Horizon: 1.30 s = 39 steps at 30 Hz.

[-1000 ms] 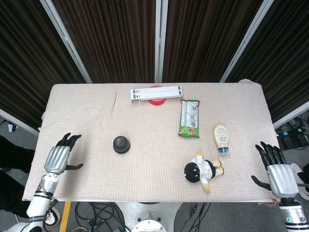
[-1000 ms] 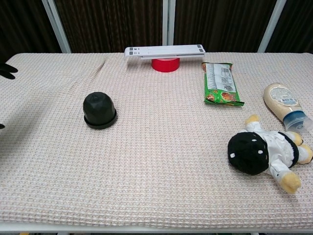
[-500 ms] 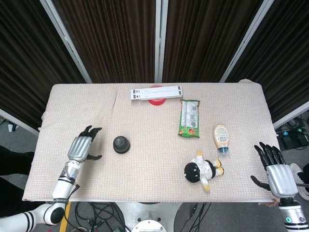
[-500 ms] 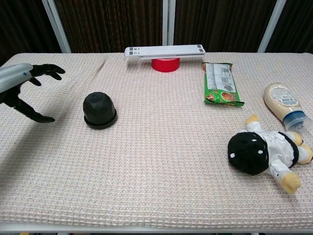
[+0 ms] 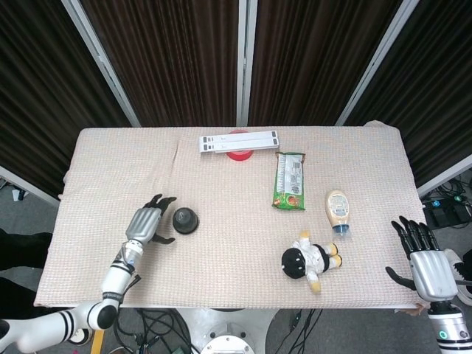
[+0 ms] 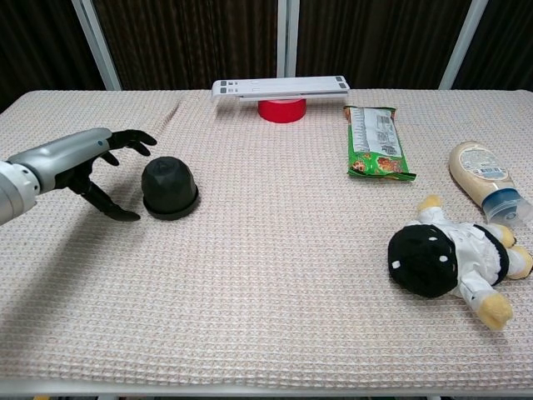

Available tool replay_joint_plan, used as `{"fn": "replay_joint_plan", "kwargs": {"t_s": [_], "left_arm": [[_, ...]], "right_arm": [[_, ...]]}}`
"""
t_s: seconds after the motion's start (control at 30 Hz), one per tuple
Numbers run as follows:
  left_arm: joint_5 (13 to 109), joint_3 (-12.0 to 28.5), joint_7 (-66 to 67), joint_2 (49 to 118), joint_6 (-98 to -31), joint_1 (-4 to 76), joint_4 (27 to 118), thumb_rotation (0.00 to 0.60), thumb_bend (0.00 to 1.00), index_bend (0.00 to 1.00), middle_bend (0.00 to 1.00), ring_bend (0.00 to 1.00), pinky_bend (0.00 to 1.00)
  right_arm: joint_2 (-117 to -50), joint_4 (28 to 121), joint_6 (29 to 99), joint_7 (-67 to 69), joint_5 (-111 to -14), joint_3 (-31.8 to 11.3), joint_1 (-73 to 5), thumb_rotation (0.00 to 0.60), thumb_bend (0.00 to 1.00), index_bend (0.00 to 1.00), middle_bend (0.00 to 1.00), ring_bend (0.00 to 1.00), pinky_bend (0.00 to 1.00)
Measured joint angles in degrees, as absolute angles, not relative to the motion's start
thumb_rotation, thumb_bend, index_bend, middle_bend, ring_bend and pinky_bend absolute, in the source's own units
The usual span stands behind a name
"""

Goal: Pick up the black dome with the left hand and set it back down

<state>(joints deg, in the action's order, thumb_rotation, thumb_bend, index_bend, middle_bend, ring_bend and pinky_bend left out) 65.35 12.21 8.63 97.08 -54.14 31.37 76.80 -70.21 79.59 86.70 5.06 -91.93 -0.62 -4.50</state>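
So I've brought my left hand point(image 6: 87, 162) in fast over the last second. It was out over the table's left side and now it's right beside the black dome point(image 6: 170, 187), on the side away from the plush doll point(image 6: 445, 260). The fingers are spread with nothing in them, upper ones reaching over toward the dome's top and the thumb low near its base, but I don't see any contact yet. The dome hasn't budged; it sits flat on the cloth, well apart from the doll and everything else.

What that means, I think: the approach is basically done and the grab is next. I'd guess I need to slide in a touch more so the dome sits between thumb and fingers before closing.

My right hand point(image 5: 428, 267) is parked at the table edge past the doll, empty, fingers apart.
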Motion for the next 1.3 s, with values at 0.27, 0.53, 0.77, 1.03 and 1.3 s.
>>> {"fn": "replay_joint_plan", "kwargs": {"t_s": [0.27,0.53,0.77,1.03,1.3], "left_arm": [[64.8,12.0,8.0,98.2,-50.9,34.1,75.0,0.600,0.00,0.10,0.17,0.05,0.19],[64.8,11.5,7.0,99.8,-48.9,36.2,72.1,0.600,0.00,0.11,0.18,0.05,0.19],[64.6,11.5,5.9,100.8,-48.7,36.9,70.4,0.600,0.01,0.12,0.22,0.07,0.19],[64.5,11.5,4.3,102.2,-48.8,37.3,68.3,0.600,0.05,0.14,0.24,0.09,0.19],[64.9,11.6,2.6,103.4,-49.9,37.2,66.7,0.600,0.12,0.18,0.31,0.15,0.23]], "right_arm": [[-70.6,78.4,86.3,5.8,-91.3,-0.7,-4.5,0.600,0.08,0.00,0.00,0.00,0.00],[-71.0,77.4,86.1,6.4,-90.8,-0.9,-4.5,0.600,0.09,0.00,0.00,0.00,0.00],[-71.1,77.4,86.0,6.1,-90.7,-0.8,-4.5,0.600,0.09,0.00,0.00,0.00,0.00],[-71.2,77.4,85.1,5.8,-90.1,-0.8,-4.5,0.600,0.09,0.00,0.00,0.00,0.00],[-71.2,77.3,85.0,5.8,-89.7,-0.9,-4.5,0.600,0.09,0.00,0.00,0.00,0.00]]}}
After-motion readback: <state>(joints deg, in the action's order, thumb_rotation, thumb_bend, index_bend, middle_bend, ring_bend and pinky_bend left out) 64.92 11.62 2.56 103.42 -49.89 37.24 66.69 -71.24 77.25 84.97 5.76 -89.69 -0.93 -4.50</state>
